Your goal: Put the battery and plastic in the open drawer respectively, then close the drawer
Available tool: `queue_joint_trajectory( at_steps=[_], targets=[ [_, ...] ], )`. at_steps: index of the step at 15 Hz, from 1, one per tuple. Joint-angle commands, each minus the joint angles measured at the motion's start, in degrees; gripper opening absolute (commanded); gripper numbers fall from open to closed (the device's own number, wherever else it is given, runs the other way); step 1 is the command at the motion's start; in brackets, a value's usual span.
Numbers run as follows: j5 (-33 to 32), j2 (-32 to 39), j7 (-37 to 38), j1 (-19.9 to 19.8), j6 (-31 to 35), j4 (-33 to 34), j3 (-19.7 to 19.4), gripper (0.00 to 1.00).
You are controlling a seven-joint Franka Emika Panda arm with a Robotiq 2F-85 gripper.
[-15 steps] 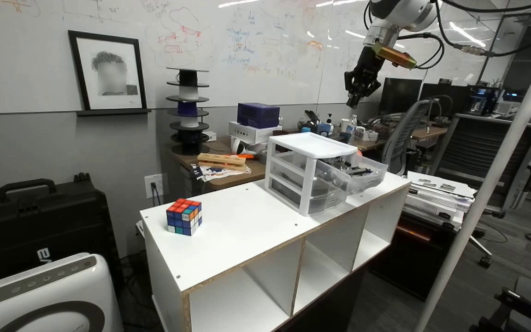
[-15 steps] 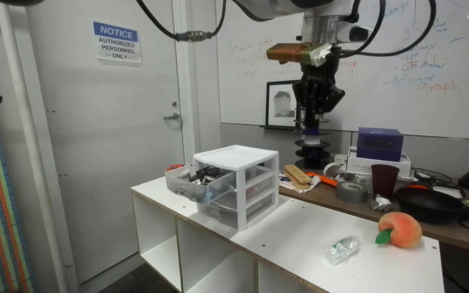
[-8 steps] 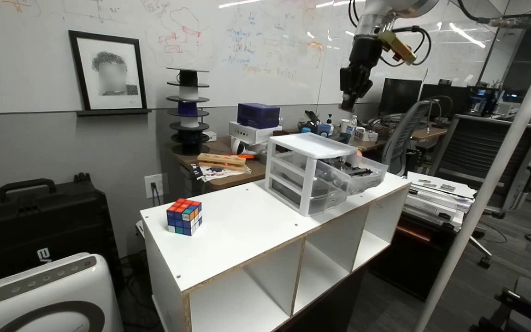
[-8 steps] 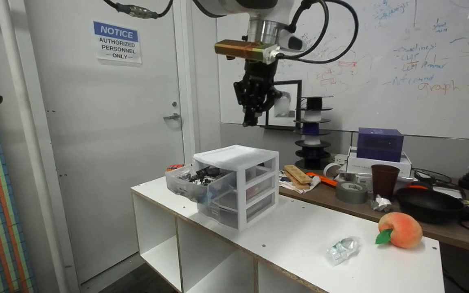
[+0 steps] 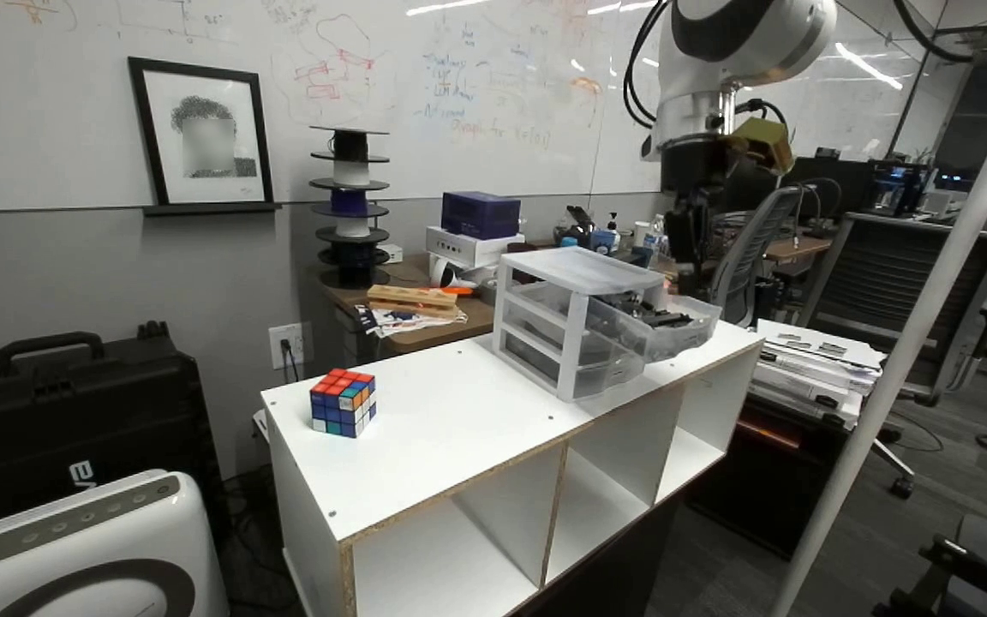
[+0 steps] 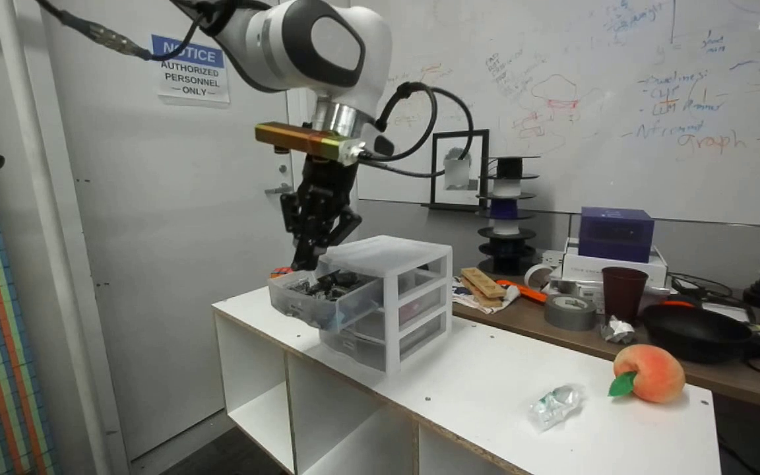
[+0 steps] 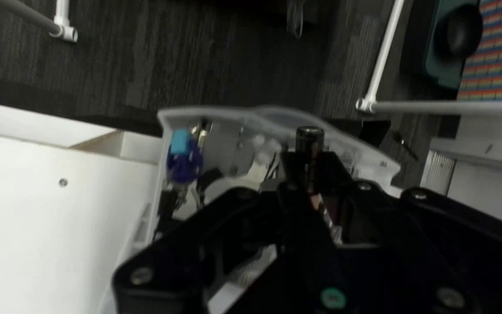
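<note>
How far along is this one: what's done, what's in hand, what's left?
Done: the frosted plastic drawer stands pulled out and the battery is picked up, clamped in the wrist view. In hand: the gripper holds it over the drawer, not yet released. Left: drop it in, add the crumpled clear plastic lying on the white cubby shelf, then push the drawer shut.

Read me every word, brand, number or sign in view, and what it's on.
"NOTICE AUTHORIZED PERSONNEL ONLY": door sign, partly covered.
"graph for": whiteboard; its other writing too blurred or cut off to trust.
Purple box, black case: marks unreadable.
Battery: no legible text.
</note>
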Motion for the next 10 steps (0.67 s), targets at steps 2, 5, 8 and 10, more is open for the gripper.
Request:
queue_joint_trajectory(
  at_steps=[2, 5, 8, 10],
  targets=[
    [-2.80, -9.19, -2.38, 2.02, 7.19, -15.45, -0.18, 0.16],
    [0.00, -12.65, -3.20, 2.01, 15.21, -20.38, -0.51, 0.16],
    [4.68, -15.78, -5.59, 1.95, 17.98, -22.87, -1.21, 0.16],
    [7.35, -16.97, -6.93, 2.07, 19.52, -23.91, -1.87, 0.16]
  ],
)
